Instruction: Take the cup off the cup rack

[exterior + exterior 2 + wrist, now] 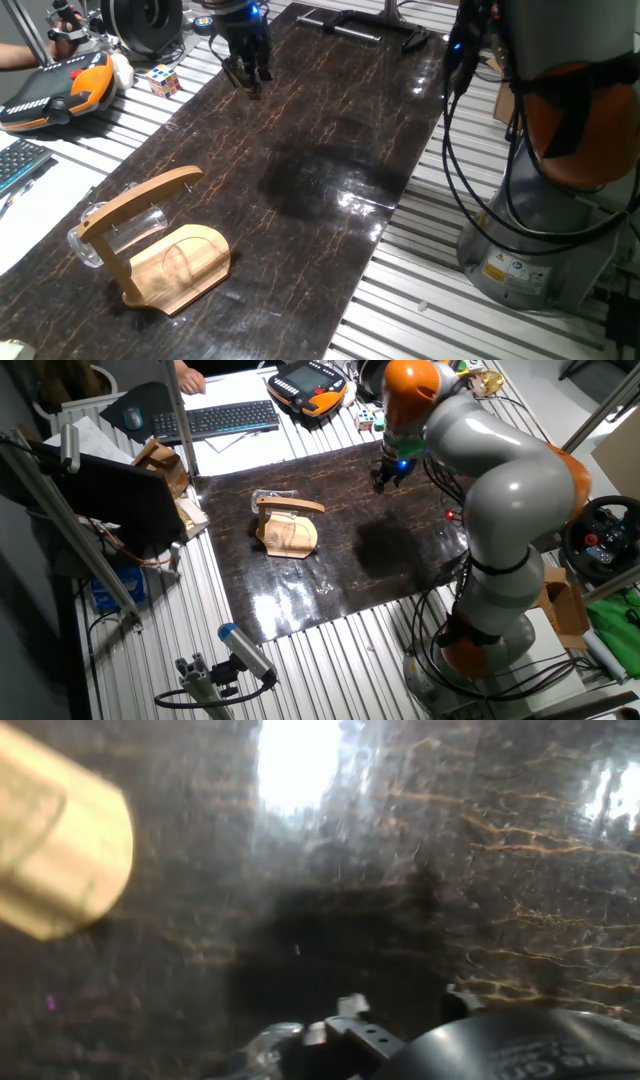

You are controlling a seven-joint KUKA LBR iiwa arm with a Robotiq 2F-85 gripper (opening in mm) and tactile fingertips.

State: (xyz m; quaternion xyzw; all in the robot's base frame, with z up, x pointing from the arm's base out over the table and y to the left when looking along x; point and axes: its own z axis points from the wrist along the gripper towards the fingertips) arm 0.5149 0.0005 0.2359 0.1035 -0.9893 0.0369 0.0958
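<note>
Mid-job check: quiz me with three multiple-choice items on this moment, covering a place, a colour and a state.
1. Where is the cup?
A. hanging on the cup rack
B. in the gripper
C. beside the keyboard

2. What colour is the rack?
A. black
B. light wood
C. blue

3. How is the gripper placed?
A. clamped on the cup
B. touching the rack
C. far from the rack, holding nothing

Key: 1 A, the clear mug hangs under the slanted arm. 2 B, it is pale bamboo-coloured. 3 C, it is at the table's other end with nothing between the fingers.
</note>
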